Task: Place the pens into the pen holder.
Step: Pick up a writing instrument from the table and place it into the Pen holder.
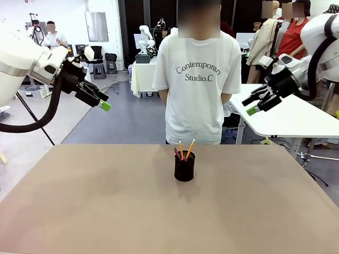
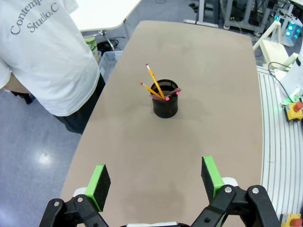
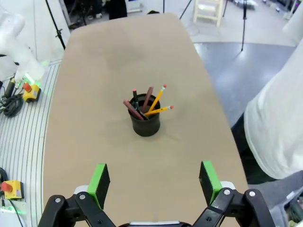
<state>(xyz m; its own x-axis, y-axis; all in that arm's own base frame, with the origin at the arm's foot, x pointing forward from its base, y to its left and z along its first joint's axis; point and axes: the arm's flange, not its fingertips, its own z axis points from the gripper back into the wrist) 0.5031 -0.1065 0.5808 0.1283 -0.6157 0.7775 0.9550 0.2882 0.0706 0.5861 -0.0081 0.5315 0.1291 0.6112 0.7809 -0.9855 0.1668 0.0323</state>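
We see a small black wire-mesh pen holder (image 1: 184, 167) standing upright on a plain tan table (image 1: 106, 211), near the far edge and roughly midway across, just in front of a person in a white printed T-shirt (image 1: 197, 79) who stands at the far side. Two orange-yellow pencils (image 1: 185, 149) lean out of the cup, eraser ends up, angled apart from each other.

From the front we see only the pencils and a dark tip rising above the rim. From the right wrist camera, looking down, we can make out more: the pen holder (image 3: 146, 121) also contains a brownish-pink pen (image 3: 147, 100), a black marker with a red end (image 3: 135, 99) and another dark reddish stick leaning toward the rim, alongside the two pencils (image 3: 158, 104). From the left wrist camera we see the pen holder (image 2: 165, 105) with the pencils (image 2: 155, 82) crossing over its mouth and small red tips at the rim.

The left gripper (image 1: 98, 99) hangs high above the table's left side; in its own view the left gripper (image 2: 156, 177) has its green-padded fingers spread wide, holding nothing. The right gripper (image 1: 257, 104) hangs high on the right; the right gripper (image 3: 155, 178) likewise has its fingers spread apart and empty. Both are well away from the cup
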